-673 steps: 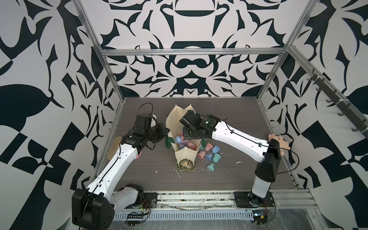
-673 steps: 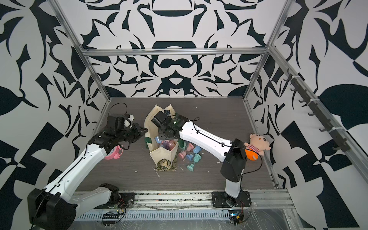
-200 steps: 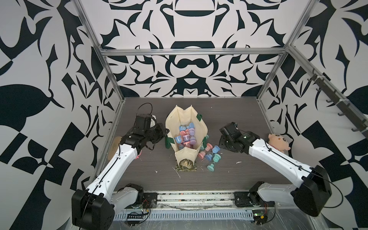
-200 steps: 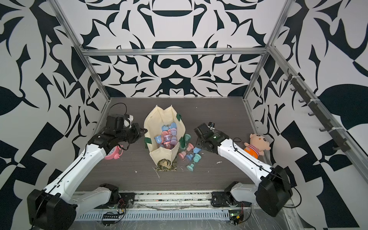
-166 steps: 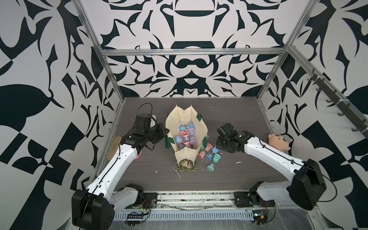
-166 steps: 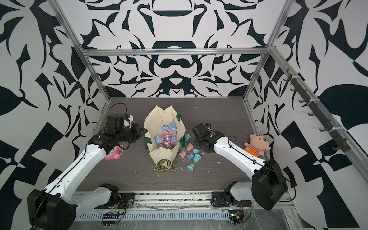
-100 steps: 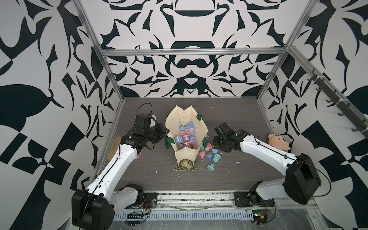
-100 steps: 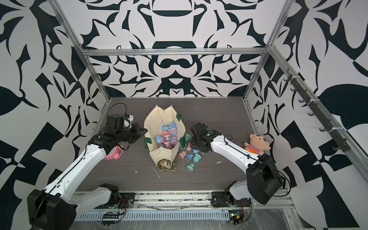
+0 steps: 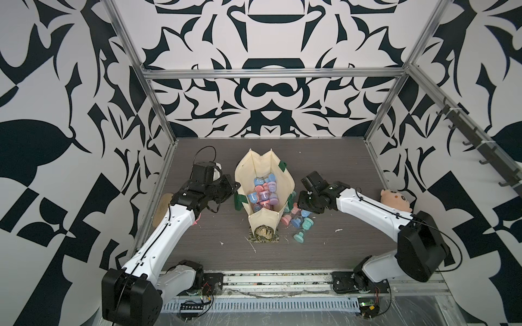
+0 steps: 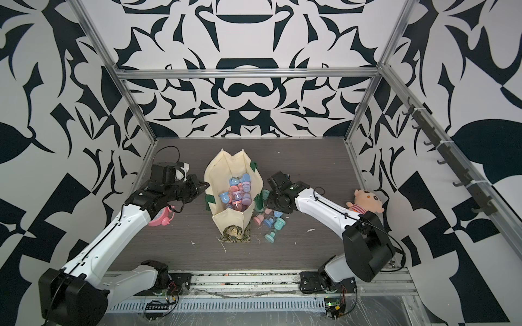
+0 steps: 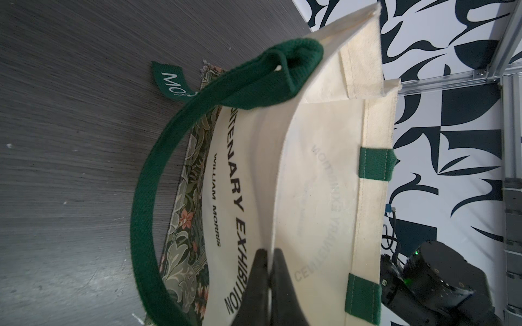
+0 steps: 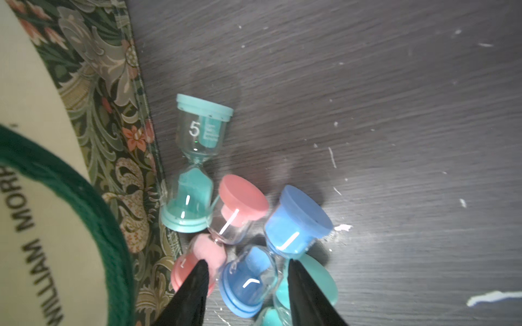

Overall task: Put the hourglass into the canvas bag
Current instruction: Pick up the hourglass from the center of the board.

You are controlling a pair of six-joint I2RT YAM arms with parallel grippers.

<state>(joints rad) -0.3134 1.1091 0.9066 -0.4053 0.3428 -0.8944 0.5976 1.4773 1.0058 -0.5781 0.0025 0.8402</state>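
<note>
right gripper [image 12: 248,265]: fingers spread astride blue hourglass [image 12: 262,259], contact unclear | teal hourglass [image 12: 197,163]: marked "5", lying on table [image 12: 395,113] at 3 o'clock of canvas bag [image 12: 25,93] | left gripper [image 11: 269,251]: pinching bag rim at 9 o'clock | bag print: "WILLIAM MORRIS", "…ENARY EXHIBITION" | inside bag: more hourglasses [image 9: 264,192]

One canvas bag [image 9: 255,168], many hourglasses [image 9: 299,235], one doll [image 9: 395,199]
</note>
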